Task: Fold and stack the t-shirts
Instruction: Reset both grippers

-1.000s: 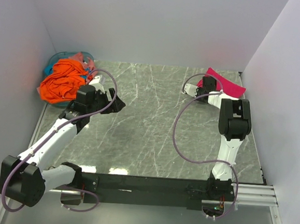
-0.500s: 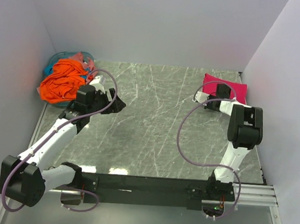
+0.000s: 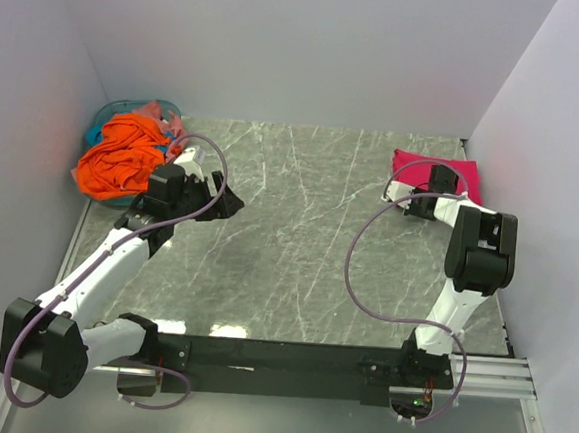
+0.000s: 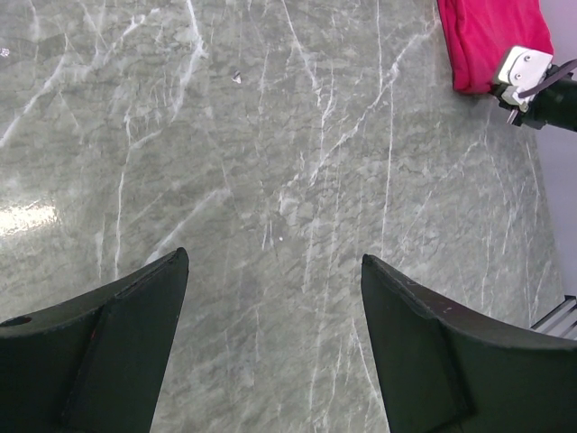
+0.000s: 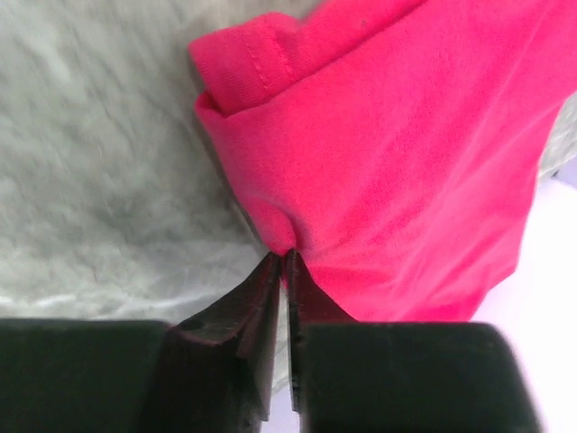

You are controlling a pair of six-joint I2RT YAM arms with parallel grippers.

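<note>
I judged the job barely begun: my right end effector (image 5: 285,259) pinched the folded crimson shirt (image 5: 406,162) in the bench's (image 3: 288,236) far right corner, my left end effector (image 4: 272,263) gaped empty, and the orange shirt (image 3: 124,158) lay unfolded far left.

Crimson-pink t-shirt (image 3: 443,171) folded flat far right; orange t-shirt (image 3: 122,157) crumpled far left, salmon-pink t-shirt (image 3: 159,111) behind.

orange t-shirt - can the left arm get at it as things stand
Probably yes. The orange t-shirt lies heaped on the teal basket just beside the left arm, nothing between them. The left end effector is open and empty but points away, so it must turn round.
</note>
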